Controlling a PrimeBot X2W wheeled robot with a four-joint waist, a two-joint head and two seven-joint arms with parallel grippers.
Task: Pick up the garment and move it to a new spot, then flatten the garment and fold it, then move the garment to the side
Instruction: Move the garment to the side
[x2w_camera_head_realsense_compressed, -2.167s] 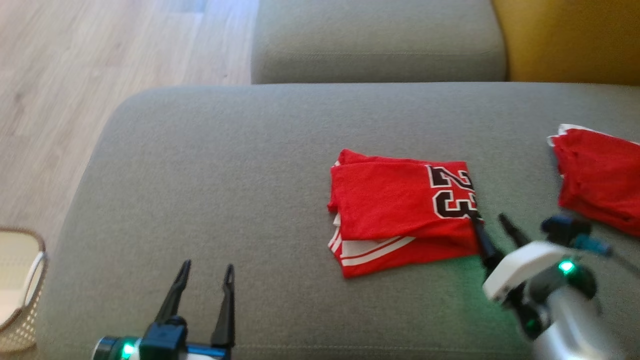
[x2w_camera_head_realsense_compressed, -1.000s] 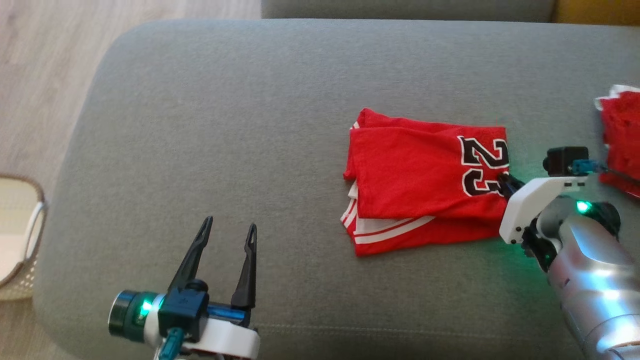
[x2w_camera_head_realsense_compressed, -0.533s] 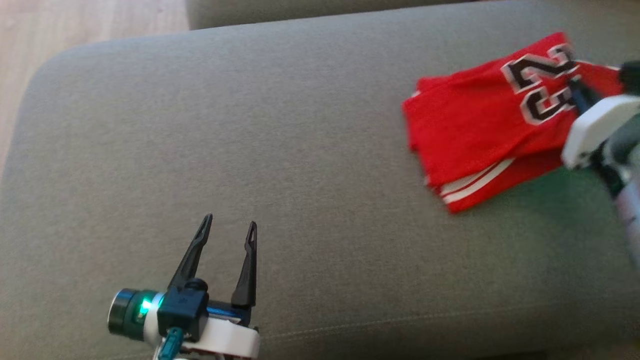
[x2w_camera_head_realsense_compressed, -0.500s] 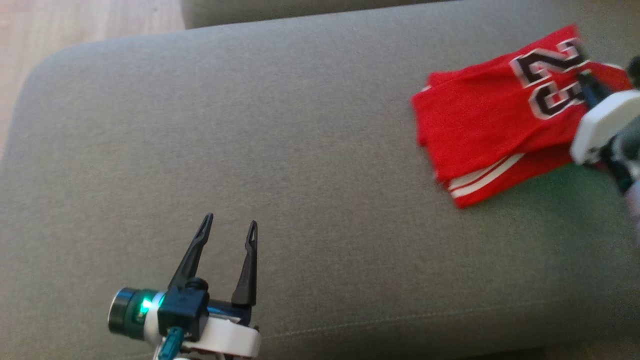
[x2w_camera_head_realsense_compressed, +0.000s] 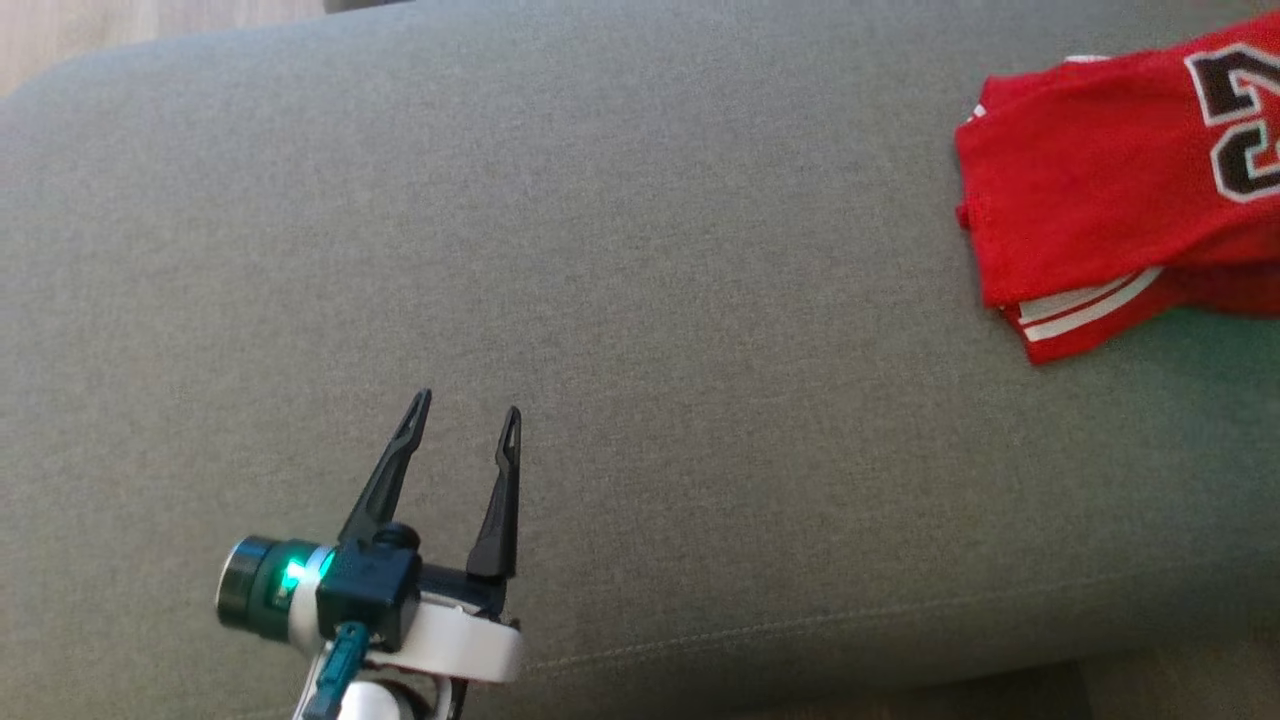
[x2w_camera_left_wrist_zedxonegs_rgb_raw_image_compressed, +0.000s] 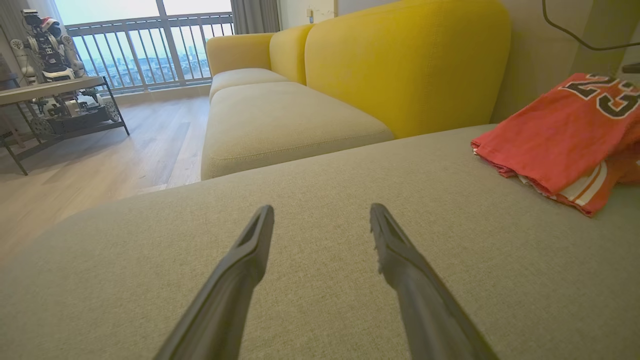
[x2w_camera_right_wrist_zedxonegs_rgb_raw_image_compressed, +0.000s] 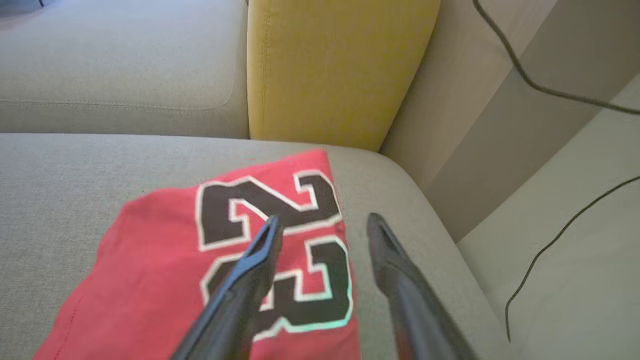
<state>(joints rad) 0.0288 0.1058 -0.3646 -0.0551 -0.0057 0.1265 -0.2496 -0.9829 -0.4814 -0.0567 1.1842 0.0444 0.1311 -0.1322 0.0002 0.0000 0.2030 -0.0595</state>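
— Head view?
— Your left end effector (x2w_camera_head_realsense_compressed: 469, 403) is released over the grey sofa cushion (x2w_camera_head_realsense_compressed: 640, 250). The folded red garment (x2w_camera_head_realsense_compressed: 1080, 200) lies at the cushion's far right.
— Left wrist view?
— Fingers spread, nothing between them, with the garment to their right.
— Right wrist view?
— Your right end effector (x2w_camera_right_wrist_zedxonegs_rgb_raw_image_compressed: 324, 219) is released, fingers apart over the garment's number.

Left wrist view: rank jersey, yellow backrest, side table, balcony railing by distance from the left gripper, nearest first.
1. Jersey, right, on this cushion.
2. Yellow backrest, behind the cushion, centre-right.
3. Side table, far left.
4. Balcony railing, behind the table.
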